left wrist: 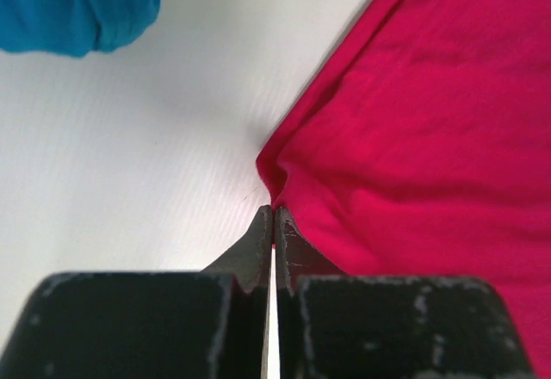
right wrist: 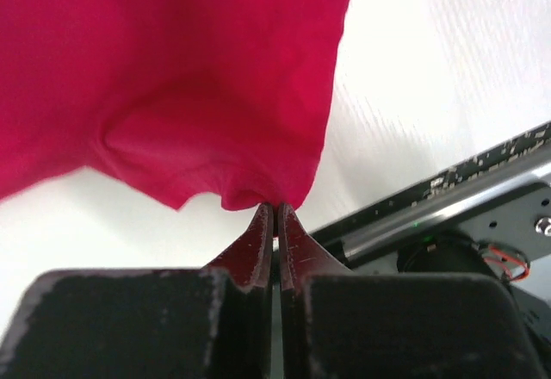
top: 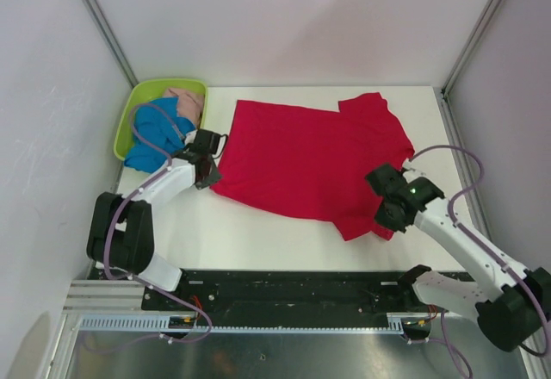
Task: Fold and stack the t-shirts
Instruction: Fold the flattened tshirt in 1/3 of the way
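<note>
The red t-shirt [top: 310,159] lies spread across the white table. My left gripper [top: 207,170] is shut on its left edge; in the left wrist view the tips [left wrist: 274,211] pinch a corner of the red cloth [left wrist: 413,129]. My right gripper [top: 385,215] is shut on the shirt's near right corner, and the right wrist view shows the cloth [right wrist: 172,77] bunched and lifted at the tips [right wrist: 276,209]. The blue t-shirt [top: 155,133] and the pale pink t-shirt [top: 185,102] lie crumpled in the basket. The blue one also shows in the left wrist view [left wrist: 82,4].
The lime-green plastic basket [top: 138,103] stands at the table's far left corner. The black and metal base rail [top: 293,288] runs along the near edge and shows in the right wrist view [right wrist: 448,198]. Grey walls enclose the table on three sides.
</note>
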Available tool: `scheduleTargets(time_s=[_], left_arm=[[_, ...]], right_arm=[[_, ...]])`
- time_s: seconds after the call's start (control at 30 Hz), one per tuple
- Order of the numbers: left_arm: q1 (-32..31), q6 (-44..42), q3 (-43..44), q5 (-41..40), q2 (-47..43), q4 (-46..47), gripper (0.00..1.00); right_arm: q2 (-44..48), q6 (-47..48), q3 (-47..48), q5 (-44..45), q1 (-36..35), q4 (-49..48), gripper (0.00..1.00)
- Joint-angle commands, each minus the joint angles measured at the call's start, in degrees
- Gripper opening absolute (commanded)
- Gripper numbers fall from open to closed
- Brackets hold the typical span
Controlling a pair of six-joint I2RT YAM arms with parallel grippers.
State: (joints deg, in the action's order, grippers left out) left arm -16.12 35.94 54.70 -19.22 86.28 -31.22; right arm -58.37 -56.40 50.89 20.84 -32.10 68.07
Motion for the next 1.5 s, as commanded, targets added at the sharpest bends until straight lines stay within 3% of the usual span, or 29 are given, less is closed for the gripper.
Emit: scheduleTargets(time_s=[0.0,0.53,0.93,1.47], left_arm=[[-0.4,-1.0,5.4,-0.14,2.69,0.53,0.0],[-0.34,-1.01,15.43,-0.02,10.61,0.5,0.0],[-0.24,-0.23,24.14,-0.79,19.2,0.56,0.0],[0.12,1.94,25.1,-3.01,20.08,0.72,0.0]], right_arm=[[-4.94,8.12,4.59,6.68,4.92,-7.73,0.0],[-11.57,18.42,10.88,6.85,14.33,-18.12,0.0],[-19.69,20.75,11.77,9.18,16.67,-29.92,0.0],[-23.02,21.94,12.0,11.08,18.73,-33.66,0.0]])
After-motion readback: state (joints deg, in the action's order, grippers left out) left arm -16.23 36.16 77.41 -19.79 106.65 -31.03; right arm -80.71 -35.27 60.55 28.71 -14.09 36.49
